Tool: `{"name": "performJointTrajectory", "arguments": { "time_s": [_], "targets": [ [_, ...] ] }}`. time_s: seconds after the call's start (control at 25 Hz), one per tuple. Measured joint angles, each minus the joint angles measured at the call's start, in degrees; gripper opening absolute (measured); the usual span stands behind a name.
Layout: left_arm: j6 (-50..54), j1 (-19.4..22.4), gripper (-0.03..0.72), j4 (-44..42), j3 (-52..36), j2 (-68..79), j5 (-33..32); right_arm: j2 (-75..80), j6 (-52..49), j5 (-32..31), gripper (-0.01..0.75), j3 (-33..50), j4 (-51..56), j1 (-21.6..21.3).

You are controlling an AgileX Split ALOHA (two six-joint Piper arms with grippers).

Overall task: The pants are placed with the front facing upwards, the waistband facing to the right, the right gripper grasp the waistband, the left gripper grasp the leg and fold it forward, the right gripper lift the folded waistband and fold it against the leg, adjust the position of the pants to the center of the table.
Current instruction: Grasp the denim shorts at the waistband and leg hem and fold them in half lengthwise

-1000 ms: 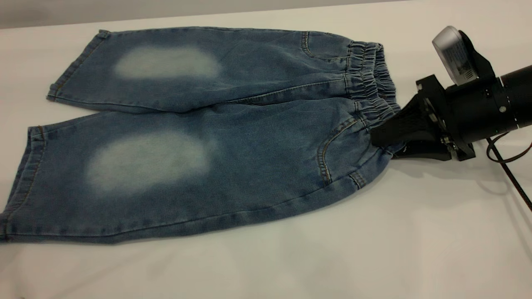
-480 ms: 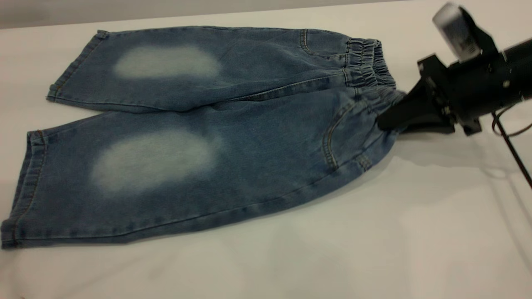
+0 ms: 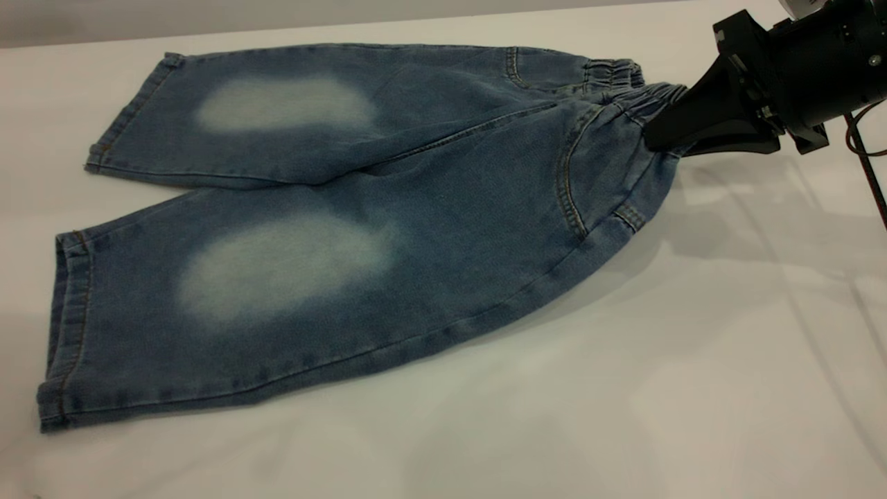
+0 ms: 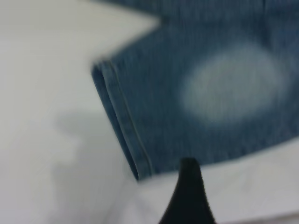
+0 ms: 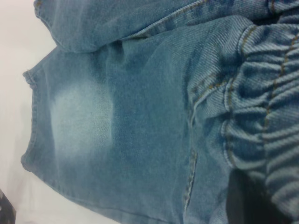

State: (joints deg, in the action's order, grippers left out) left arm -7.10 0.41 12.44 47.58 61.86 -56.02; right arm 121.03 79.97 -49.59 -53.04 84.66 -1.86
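The blue denim pants lie front up on the white table, legs to the left. Their ruched waistband is at the right. My right gripper is shut on the waistband's near part and holds it raised off the table, so the cloth below hangs in a slope. The right wrist view shows the gathered waistband close up, with a dark finger under it. My left gripper shows only as a blurred black shape, just off the near leg's hem. It touches nothing.
A black cable trails down from the right arm at the table's right edge. Bare tabletop stretches in front of the pants and to their right. The table's far edge runs just behind the far leg.
My right gripper has risen and moved toward the far edge with the waistband in it. The near waist corner has lifted off the table, and the pants have slid slightly to the right.
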Motion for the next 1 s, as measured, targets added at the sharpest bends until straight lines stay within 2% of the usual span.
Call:
{"name": "performJointTrajectory", "arguments": {
  "time_s": [0.08, 0.28, 0.48, 0.72, 1.0],
  "targets": [
    [0.0, 0.0, 0.503, -0.1, 0.0, 2.2, -2.2, 0.0, 0.0, 0.0, 0.039, 0.0, 0.0, 0.0],
    [-1.2, -0.8, 0.503, -0.3, 0.0, 8.0, -2.5, 0.0, 0.0, 0.0, 0.039, 0.0, 0.1, 0.0],
    [-2.8, -4.7, 0.503, -1.0, 0.0, 14.6, -1.2, 0.0, 0.0, 0.0, 0.039, -0.1, 0.5, 0.0],
    [-2.8, -9.6, 0.503, -8.6, 0.0, 22.5, -1.0, 0.0, 0.1, 0.0, 0.039, -0.1, 0.5, 0.0],
    [-2.8, -10.3, 0.503, -12.4, 0.0, 27.8, -2.1, 0.0, 0.2, 0.0, 0.039, -0.6, 0.6, 0.0]
  ]
}}
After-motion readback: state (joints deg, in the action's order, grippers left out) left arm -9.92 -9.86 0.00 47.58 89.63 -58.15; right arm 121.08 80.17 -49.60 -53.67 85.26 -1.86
